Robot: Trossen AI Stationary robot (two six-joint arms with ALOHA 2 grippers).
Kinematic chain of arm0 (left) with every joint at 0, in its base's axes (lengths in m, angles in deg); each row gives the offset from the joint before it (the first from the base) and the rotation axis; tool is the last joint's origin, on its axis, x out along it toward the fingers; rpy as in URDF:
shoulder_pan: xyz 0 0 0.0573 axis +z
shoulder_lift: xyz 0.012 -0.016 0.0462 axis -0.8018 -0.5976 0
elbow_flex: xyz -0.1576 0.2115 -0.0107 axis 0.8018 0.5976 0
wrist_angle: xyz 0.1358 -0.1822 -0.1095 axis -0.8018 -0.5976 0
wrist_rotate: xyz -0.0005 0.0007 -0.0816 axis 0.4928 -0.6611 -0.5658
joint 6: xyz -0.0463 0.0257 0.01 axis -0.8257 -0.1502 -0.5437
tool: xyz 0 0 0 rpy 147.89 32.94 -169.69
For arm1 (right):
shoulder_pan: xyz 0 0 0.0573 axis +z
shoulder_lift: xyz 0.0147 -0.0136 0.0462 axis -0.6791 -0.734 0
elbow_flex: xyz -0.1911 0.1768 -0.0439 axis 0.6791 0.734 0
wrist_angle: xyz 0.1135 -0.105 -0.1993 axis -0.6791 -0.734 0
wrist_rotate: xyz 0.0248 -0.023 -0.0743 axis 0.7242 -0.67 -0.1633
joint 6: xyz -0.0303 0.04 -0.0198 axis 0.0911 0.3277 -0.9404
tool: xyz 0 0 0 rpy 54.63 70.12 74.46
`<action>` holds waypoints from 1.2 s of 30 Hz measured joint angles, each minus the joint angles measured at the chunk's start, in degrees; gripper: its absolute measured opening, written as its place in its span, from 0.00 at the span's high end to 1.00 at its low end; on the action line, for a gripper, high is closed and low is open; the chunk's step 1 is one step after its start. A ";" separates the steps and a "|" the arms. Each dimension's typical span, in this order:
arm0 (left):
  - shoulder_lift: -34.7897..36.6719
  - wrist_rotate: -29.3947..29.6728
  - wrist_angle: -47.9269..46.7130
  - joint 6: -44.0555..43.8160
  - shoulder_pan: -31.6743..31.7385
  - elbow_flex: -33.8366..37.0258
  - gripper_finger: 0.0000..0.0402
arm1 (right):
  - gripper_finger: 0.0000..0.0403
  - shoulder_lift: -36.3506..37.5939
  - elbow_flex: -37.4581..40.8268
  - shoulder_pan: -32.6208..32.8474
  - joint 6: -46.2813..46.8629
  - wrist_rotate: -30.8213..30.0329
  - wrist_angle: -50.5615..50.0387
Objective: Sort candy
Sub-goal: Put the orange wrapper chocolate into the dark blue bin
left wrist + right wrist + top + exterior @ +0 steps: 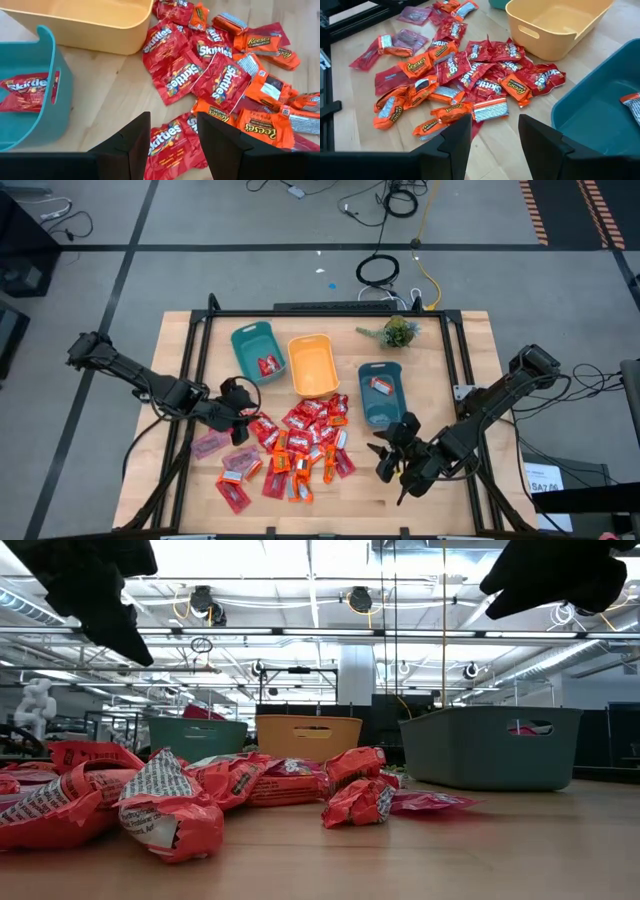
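The candy [295, 448] lies in a loose pile on the wooden table: mostly red Skittles packets [186, 75], orange Reese's packets [417, 64] and a few pale pink packets [208, 444]. My left gripper [240, 406] hangs open at the pile's left edge, above a red packet [170, 142] that lies flat on the table. My right gripper [392, 456] is open to the right of the pile, near the right teal bin [381, 394]. In the low view both grippers [95, 590] [560, 575] are lifted clear of the table.
Three bins stand behind the pile: a left teal bin [257, 350] with a red packet inside [27, 90], an orange-yellow bin [312, 364], and the right teal bin with one packet [632, 102]. A small green plant [397, 332] sits at the far edge. Bare wood lies near the front right.
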 joint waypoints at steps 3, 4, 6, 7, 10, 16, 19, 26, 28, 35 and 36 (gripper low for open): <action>0.00 -0.01 0.02 -0.03 0.00 0.00 0.57 | 0.61 -0.02 0.00 -0.70 0.26 0.16 0.31; 0.00 -0.02 0.01 -0.06 0.00 0.00 0.57 | 0.61 -0.02 0.00 -0.92 0.24 0.19 0.42; 0.00 -0.04 0.01 -0.13 0.00 0.00 0.57 | 0.61 -0.02 0.00 -1.43 0.14 0.23 0.43; 0.00 -0.06 0.03 -0.15 0.00 0.00 0.57 | 0.61 -0.02 0.00 -1.72 0.14 0.24 0.43; 0.00 -0.09 0.03 -0.15 0.00 0.00 0.57 | 0.61 -0.02 0.00 -2.74 0.06 0.27 0.41; 0.00 -0.13 0.03 -0.17 0.00 0.00 0.57 | 0.50 -0.02 0.00 -5.19 -0.03 0.28 0.27; 0.00 -0.13 0.03 -0.20 0.00 0.00 0.57 | 0.40 -0.02 0.00 -6.46 -1.32 0.26 0.23; 0.00 -0.13 -0.07 -0.55 0.00 0.00 0.57 | 0.26 -0.02 0.00 -7.05 -1.12 0.26 0.64; 0.00 -0.13 -0.28 -0.55 0.00 0.00 0.57 | 0.25 -0.02 0.00 -7.09 -1.38 0.26 1.24; 0.00 -0.13 -0.21 -0.55 0.00 0.00 0.57 | 0.25 -0.97 0.00 -10.91 -21.07 6.23 11.88; 0.00 -0.13 -0.25 -0.55 0.00 0.00 0.57 | 0.25 -1.63 0.00 -11.61 -25.55 8.15 15.38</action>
